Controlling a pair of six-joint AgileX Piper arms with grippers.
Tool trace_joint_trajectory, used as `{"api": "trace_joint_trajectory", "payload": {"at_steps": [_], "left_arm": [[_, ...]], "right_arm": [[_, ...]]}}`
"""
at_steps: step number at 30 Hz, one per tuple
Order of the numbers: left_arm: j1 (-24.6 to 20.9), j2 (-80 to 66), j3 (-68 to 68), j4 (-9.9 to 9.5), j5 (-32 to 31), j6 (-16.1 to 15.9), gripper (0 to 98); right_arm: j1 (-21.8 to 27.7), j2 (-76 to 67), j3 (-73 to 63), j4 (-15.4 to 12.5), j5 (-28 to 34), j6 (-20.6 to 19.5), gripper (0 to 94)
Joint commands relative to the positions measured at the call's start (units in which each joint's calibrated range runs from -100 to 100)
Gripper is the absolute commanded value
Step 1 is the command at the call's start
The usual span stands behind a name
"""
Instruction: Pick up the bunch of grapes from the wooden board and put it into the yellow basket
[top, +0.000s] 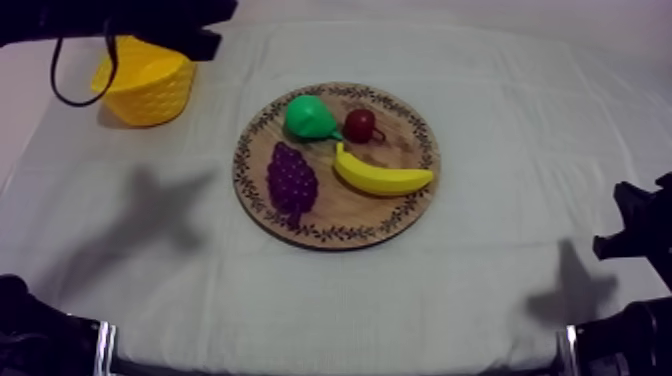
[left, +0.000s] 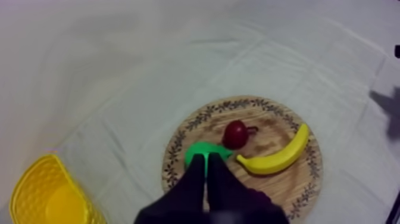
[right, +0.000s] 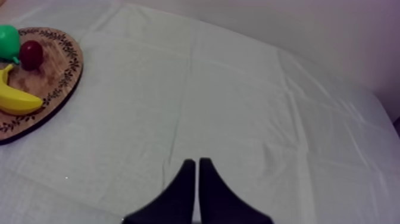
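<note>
The purple bunch of grapes (top: 291, 178) lies on the front left part of the round wooden board (top: 410, 210), beside a green pear (top: 308, 117), a small red fruit (top: 360, 124) and a banana (top: 383, 176). The yellow basket (top: 147, 85) stands at the back left. My left gripper (top: 212, 42) hangs high over the basket's right side. In the left wrist view its fingers (left: 206, 164) lie together as a narrow wedge, shut on nothing, and hide the grapes. My right gripper (right: 196, 162) is shut over bare cloth, well to the right of the board (right: 62, 74).
My right arm (top: 640, 230) rests low at the table's right edge. Wide bare cloth lies between basket and board and in front of the board. The table's front edge runs between the two arm bases.
</note>
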Motion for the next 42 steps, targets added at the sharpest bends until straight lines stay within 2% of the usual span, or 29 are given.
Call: {"api": "trace_joint_trajectory", "payload": {"at_steps": [1, 7, 17, 22, 27, 29, 31, 33, 37, 40, 42], "left_arm": [[0.47, 3.83, -4.89, 0.87, 4.90, -2.49, 0.0], [1.34, 12.10, -13.61, 3.18, 15.26, -6.90, 0.0], [3.28, 23.47, -22.67, 4.31, 25.37, -13.03, 0.0], [3.14, 26.31, -23.75, 4.64, 27.00, -14.11, 0.0], [3.13, 28.01, -23.79, 4.47, 27.45, -13.13, 0.0], [3.18, 28.42, -23.39, 4.25, 27.61, -11.32, 0.0], [3.42, 28.81, -22.87, 3.84, 27.99, -8.12, 0.1], [4.07, 29.30, -22.42, 2.94, 28.95, -3.13, 0.3], [5.84, 30.39, -22.58, 1.18, 32.57, 8.86, 0.7], [5.78, 31.31, -24.38, 2.74, 37.38, 15.96, 1.3], [5.38, 31.71, -25.64, 4.27, 39.83, 19.29, 1.5]], "right_arm": [[0.00, 0.00, -0.04, -0.02, 0.00, -0.05, 0.3], [0.00, 0.00, -0.04, -0.02, 0.00, -0.04, 0.3], [0.00, 0.00, -0.04, -0.02, 0.00, -0.04, 0.3], [0.00, 0.00, -0.04, -0.02, 0.00, -0.04, 0.3], [0.00, 0.00, -0.04, -0.02, 0.00, -0.05, 0.3], [0.00, 0.00, -0.04, -0.02, 0.00, -0.04, 0.3], [0.00, 0.00, -0.04, -0.02, 0.00, -0.04, 0.3], [0.00, 0.00, -0.04, -0.02, 0.00, -0.04, 0.3], [0.00, 0.00, -0.04, -0.02, 0.00, -0.04, 0.3], [0.00, 0.00, -0.04, -0.02, 0.00, -0.04, 0.3], [0.00, 0.00, -0.04, -0.02, 0.00, -0.04, 0.3]]}}
